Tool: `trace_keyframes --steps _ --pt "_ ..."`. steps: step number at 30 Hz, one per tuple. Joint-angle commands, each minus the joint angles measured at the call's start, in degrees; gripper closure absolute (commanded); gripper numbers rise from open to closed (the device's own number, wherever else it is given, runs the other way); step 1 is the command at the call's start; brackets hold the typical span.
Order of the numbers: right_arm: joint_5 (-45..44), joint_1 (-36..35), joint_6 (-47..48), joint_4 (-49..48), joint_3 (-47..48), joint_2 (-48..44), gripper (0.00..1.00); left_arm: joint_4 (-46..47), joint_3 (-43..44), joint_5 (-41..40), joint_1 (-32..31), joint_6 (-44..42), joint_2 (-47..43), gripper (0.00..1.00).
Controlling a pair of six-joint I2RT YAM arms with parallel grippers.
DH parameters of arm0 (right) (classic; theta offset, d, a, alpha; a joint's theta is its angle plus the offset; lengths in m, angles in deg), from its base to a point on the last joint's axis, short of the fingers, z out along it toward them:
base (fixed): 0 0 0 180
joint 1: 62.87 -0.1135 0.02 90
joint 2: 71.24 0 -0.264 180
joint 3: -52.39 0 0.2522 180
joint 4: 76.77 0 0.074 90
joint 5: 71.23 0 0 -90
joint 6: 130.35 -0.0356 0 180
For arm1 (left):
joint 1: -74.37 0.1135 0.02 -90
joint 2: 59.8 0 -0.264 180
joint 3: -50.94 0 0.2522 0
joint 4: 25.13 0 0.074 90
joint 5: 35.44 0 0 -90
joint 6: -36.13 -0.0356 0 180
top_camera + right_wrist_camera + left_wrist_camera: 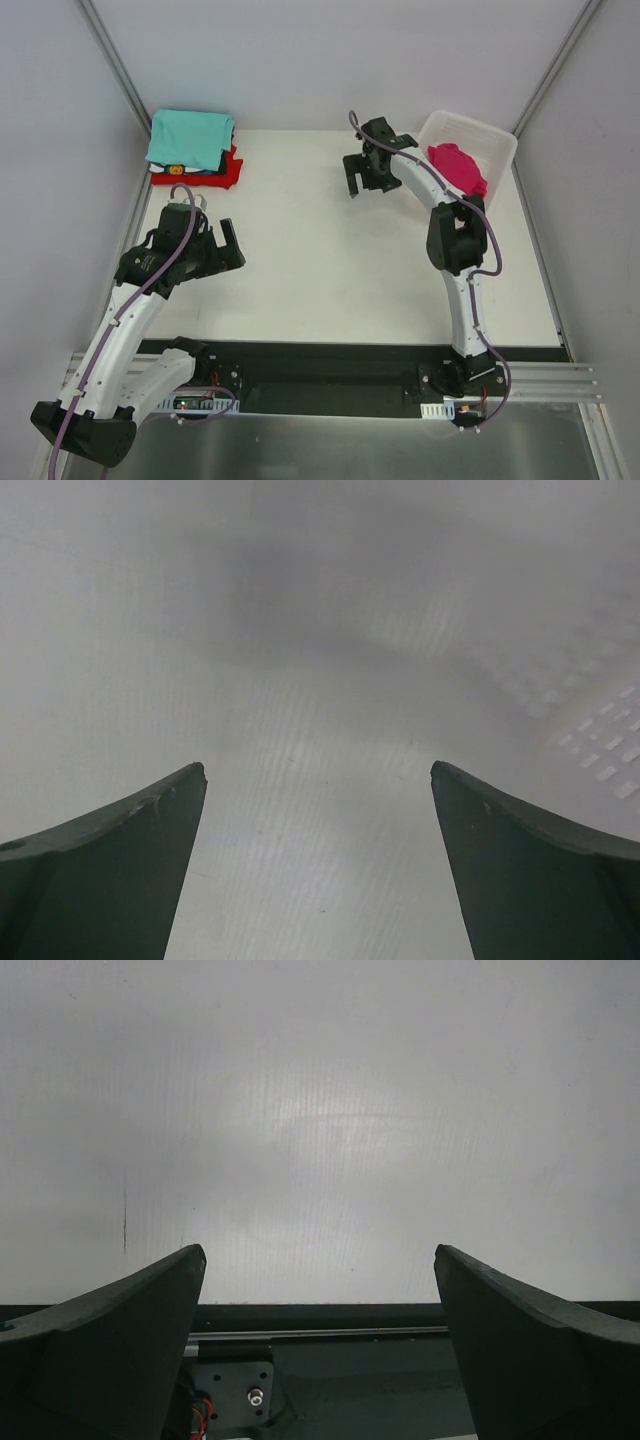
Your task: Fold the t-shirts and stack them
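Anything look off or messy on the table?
Only the magenta t-shirt, bunched up unfolded in the white basket, far right. At far left, the red t-shirt pokes out from under the teal t-shirt.

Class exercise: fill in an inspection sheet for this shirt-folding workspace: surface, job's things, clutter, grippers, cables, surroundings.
Surface: white table, plain.
Job's things: teal t-shirt folded atop red t-shirt, far left corner; magenta t-shirt crumpled in white basket, far right.
Clutter: nothing seen.
Grippers: left gripper open, empty, over the table; right gripper open, empty, near the basket.
Cables: left arm's cable and right arm's cable run along the arms, looping near the wrists.
Surroundings: white walls, metal frame posts.
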Motion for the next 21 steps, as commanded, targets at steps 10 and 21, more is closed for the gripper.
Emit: trace_keyframes --steps 10,21 --pt "-11.2 4.9 -8.6 2.0 -12.3 -10.7 0.00 -0.2 1.5 1.8 -0.6 0.8 -0.3 0.01" --pt "-17.5 11.5 -14.2 4.0 -19.2 -16.7 0.00 0.0 1.4 2.0 -0.6 0.7 -1.2 0.01"
